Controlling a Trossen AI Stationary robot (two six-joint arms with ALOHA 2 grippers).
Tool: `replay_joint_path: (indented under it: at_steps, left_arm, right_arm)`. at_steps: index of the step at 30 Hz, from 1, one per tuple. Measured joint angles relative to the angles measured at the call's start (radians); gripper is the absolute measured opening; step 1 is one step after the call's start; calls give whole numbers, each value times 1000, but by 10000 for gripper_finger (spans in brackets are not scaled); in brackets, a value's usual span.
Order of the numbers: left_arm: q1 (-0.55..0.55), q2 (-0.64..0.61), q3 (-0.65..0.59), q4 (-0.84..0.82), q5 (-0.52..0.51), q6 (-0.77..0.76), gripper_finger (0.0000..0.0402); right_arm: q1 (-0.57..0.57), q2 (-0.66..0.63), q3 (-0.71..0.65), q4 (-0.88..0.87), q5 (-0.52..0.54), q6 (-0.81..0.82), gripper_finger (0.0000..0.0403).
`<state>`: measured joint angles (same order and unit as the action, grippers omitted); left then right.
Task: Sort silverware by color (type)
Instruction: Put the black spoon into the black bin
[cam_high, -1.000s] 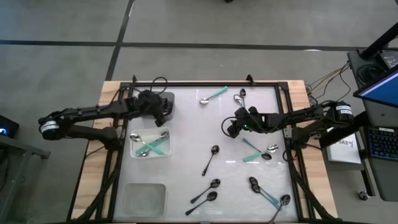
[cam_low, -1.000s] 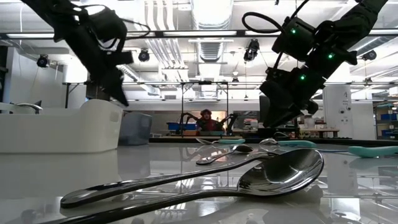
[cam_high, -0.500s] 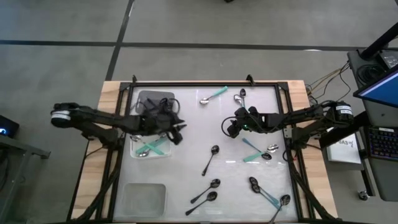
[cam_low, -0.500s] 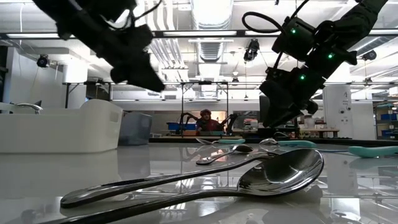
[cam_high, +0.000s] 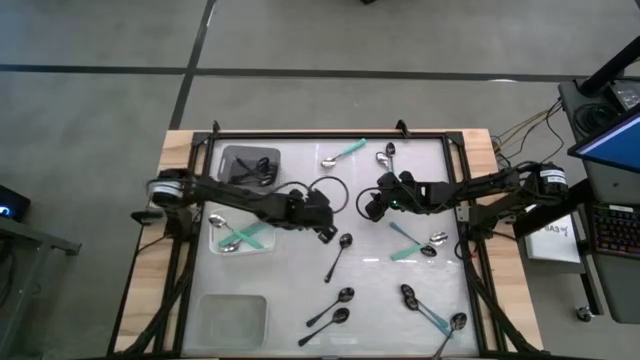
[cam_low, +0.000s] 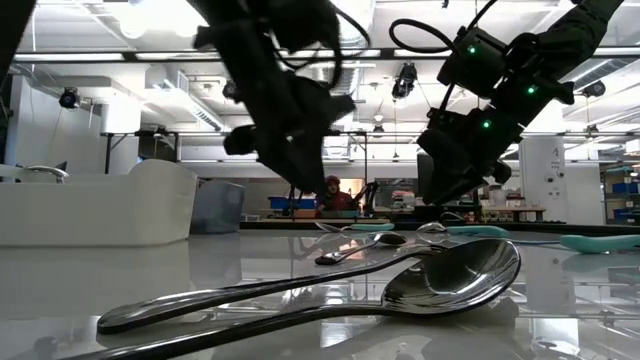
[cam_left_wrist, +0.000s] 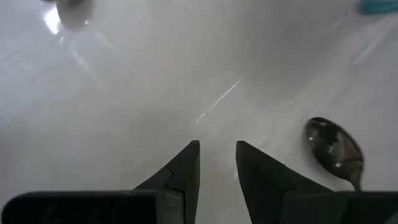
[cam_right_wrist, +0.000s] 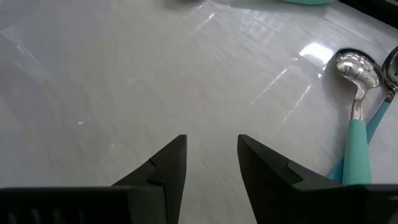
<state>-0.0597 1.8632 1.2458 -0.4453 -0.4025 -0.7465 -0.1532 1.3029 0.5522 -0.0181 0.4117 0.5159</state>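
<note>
Start at the left. The grey bin (cam_high: 249, 165) at the far corner of the counter (cam_high: 300, 270) has dark spoons in it. The white bin (cam_high: 241, 233) just in front of it holds spoons with teal handles. The clear bin (cam_high: 232, 318) near the front looks like it has nothing in it yet, but it is hard to tell.

Your left gripper (cam_high: 327, 232) is out over the middle of the counter. Its jaws are apart and hold nothing. You are reaching for the next spoon. A black spoon (cam_high: 338, 255) lies just beside the jaws, with its bowl toward them. In the left wrist view, that spoon's bowl (cam_left_wrist: 334, 149) sits off to one side of the fingers (cam_left_wrist: 181, 171), not between them. So I think the next move needs a small shift sideways, then down. The spoon is thin and flat, so the jaws must go very low.

More black spoons lie near the front: a pair (cam_high: 335, 306) and then another (cam_high: 451, 329).

Your right gripper (cam_high: 372, 207) waits over the counter, farther right. Its jaws are apart and hold nothing too. Spoons with teal handles lie near it: one (cam_high: 343, 153) at the far edge, some (cam_high: 415, 243) close by, and one (cam_high: 422, 306) toward the front. Well over half the job looks left to do.
</note>
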Motion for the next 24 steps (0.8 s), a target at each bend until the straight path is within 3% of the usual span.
replay_joint_path:
  at_steps: [11, 24]
  left_arm:
    - [-29, 162, 164, -255, -3, -191, 103]
    - [-93, 180, 198, -286, 0, -296, 104]
  right_arm:
    - [0, 0, 0, 1, 0, 0, 134]
    - [0, 0, 0, 1, 0, 0, 134]
